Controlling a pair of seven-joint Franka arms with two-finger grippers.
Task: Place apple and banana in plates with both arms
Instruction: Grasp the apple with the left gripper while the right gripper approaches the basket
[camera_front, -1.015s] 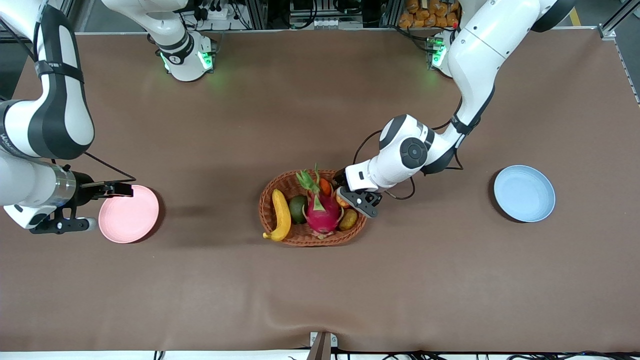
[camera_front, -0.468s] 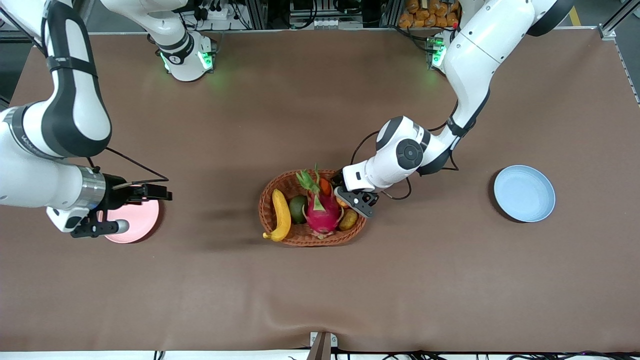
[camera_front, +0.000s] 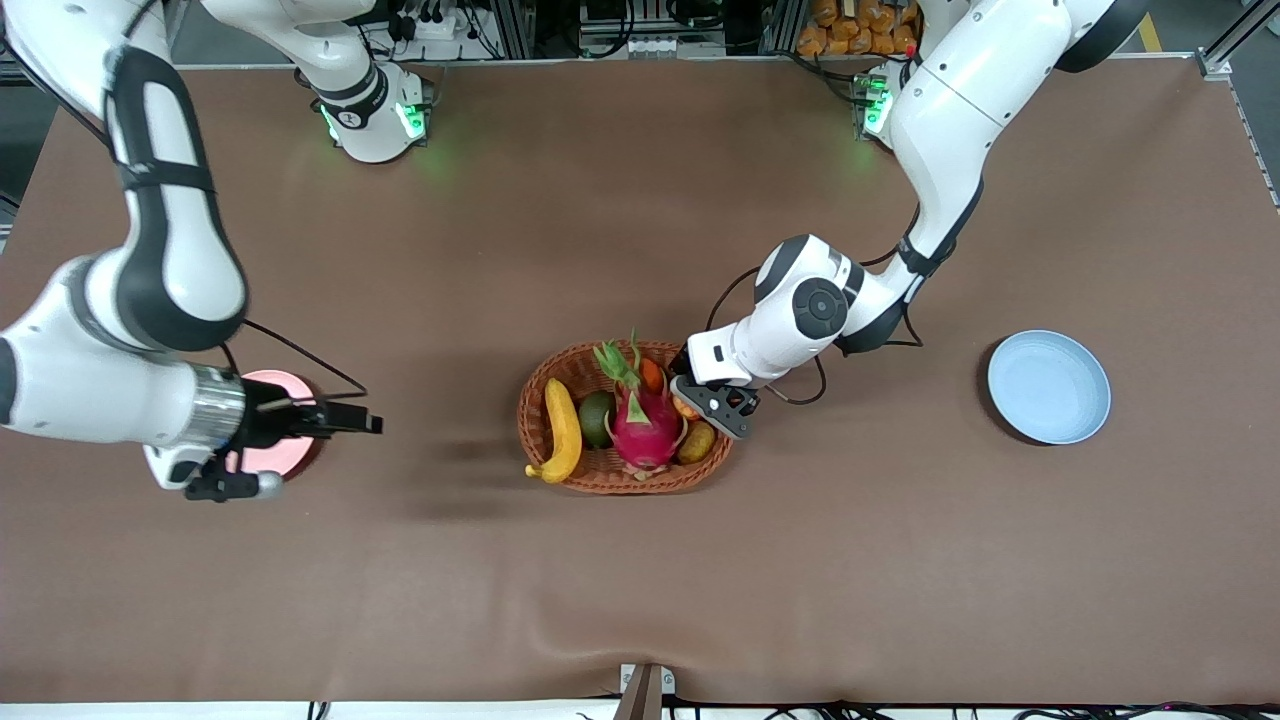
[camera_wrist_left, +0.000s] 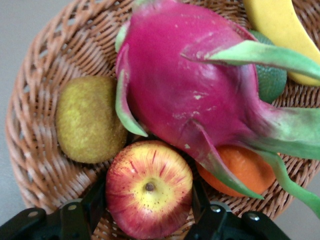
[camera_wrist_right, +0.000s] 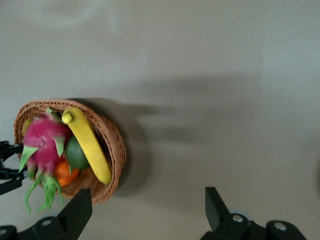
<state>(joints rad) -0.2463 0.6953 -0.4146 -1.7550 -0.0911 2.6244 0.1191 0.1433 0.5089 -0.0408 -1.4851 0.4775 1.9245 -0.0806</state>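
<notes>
Apple (camera_wrist_left: 149, 194): in woven basket (camera_front: 560, 366), frame centre, pinched by left gripper (camera_wrist_left: 149, 220). Step: grasp made; next, lift clear toward blue plate (camera_front: 1048, 386). Right gripper (camera_wrist_right: 150, 210): fingers spread, over bare table.

basket (camera_front: 560, 470): apple (camera_wrist_left: 149, 187), banana (camera_front: 562, 430) in | table (camera_front: 800, 560): basket on

In the front view the apple (camera_wrist_left: 149, 189) is almost wholly hidden under the left gripper (camera_front: 712, 400) at the basket's (camera_front: 535, 398) edge toward the left arm's end. The right arm covers most of the pink plate (camera_front: 283, 452). The left wrist view cuts off the banana (camera_wrist_left: 281, 30) and the dragon fruit's (camera_wrist_left: 190, 85) leaf tips, and the dragon fruit hides much of the orange fruit (camera_wrist_left: 235, 172).
</notes>
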